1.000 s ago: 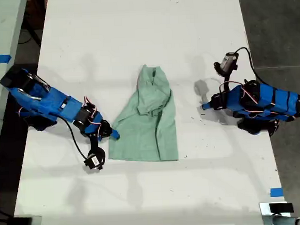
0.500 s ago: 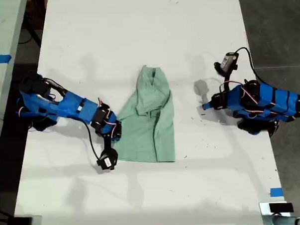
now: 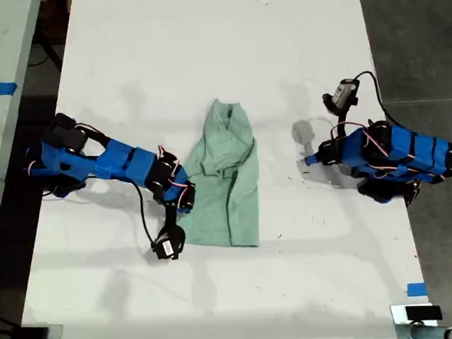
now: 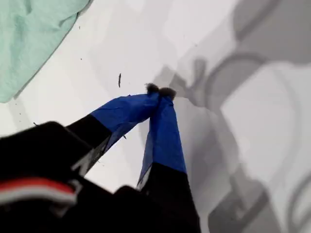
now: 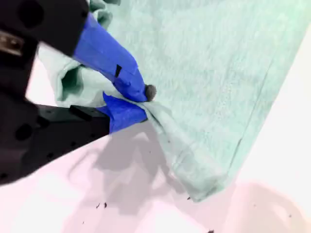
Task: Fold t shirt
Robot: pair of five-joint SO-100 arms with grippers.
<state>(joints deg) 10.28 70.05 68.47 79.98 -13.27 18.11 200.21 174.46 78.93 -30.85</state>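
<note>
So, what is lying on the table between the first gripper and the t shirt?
Nothing: in the exterior view only bare white table separates my first gripper, jaws shut and empty, from the t shirt. My second gripper holds its other edge.

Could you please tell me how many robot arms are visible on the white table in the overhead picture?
2. One arm reaches in from the exterior view's left, my second gripper pinching the t shirt. The other arm sits at that view's right, clear of the cloth.
</note>
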